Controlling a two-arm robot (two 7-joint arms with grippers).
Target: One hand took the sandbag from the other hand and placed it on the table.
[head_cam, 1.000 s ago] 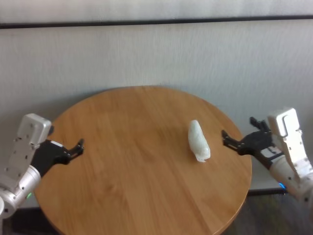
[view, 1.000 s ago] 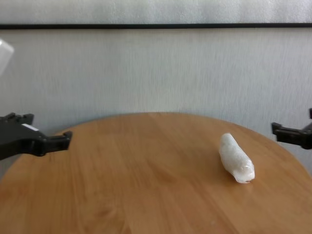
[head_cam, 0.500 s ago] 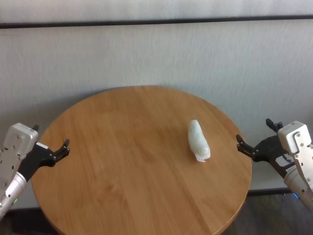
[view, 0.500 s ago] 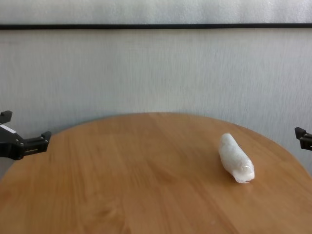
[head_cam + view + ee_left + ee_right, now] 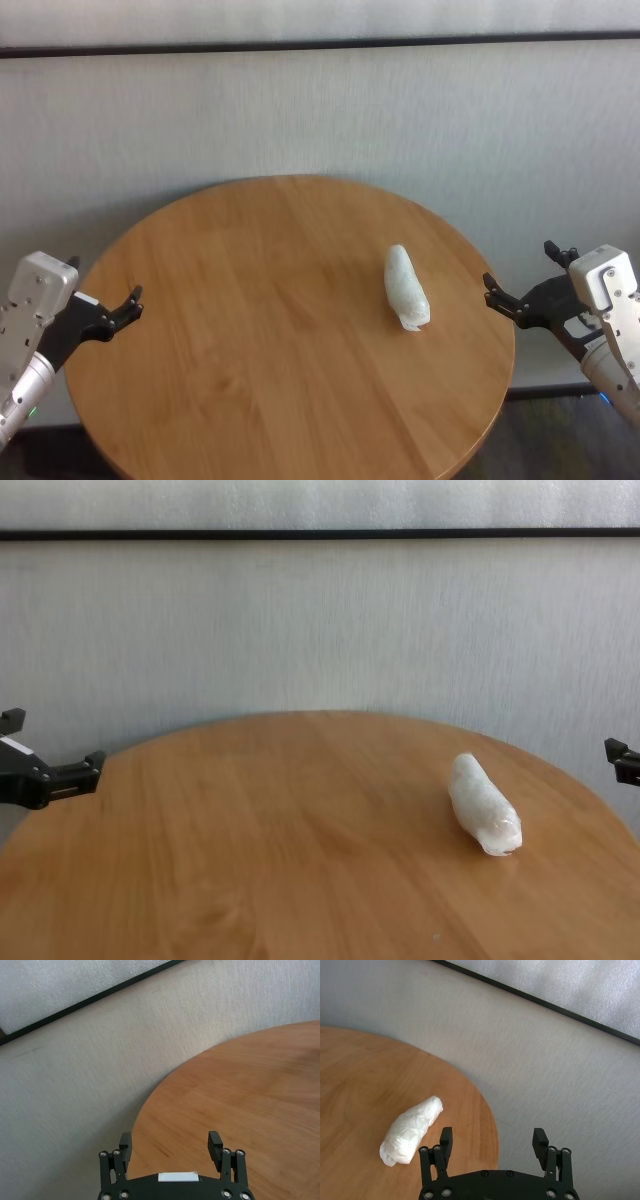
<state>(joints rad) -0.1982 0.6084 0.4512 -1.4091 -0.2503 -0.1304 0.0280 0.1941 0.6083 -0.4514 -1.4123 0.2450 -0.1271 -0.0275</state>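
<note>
The sandbag (image 5: 407, 288) is a small white crinkly pouch lying on the right half of the round wooden table (image 5: 250, 320). Nothing holds it. It also shows in the chest view (image 5: 485, 805) and the right wrist view (image 5: 411, 1131). My right gripper (image 5: 518, 270) is open and empty, at the table's right edge, a short gap from the sandbag. My left gripper (image 5: 105, 285) is open and empty at the table's left edge, far from the sandbag. The left wrist view shows its open fingers (image 5: 170, 1137) over the table's rim (image 5: 165, 1105).
A pale grey wall (image 5: 320, 110) with a dark horizontal strip (image 5: 320, 45) stands behind the table. The right wrist view shows the right gripper's open fingers astride the table's edge (image 5: 490, 1125), with the wall behind.
Since one second ago both grippers have drawn back outward, away from the table's middle. Since half a second ago they have held still. The sandbag has not moved.
</note>
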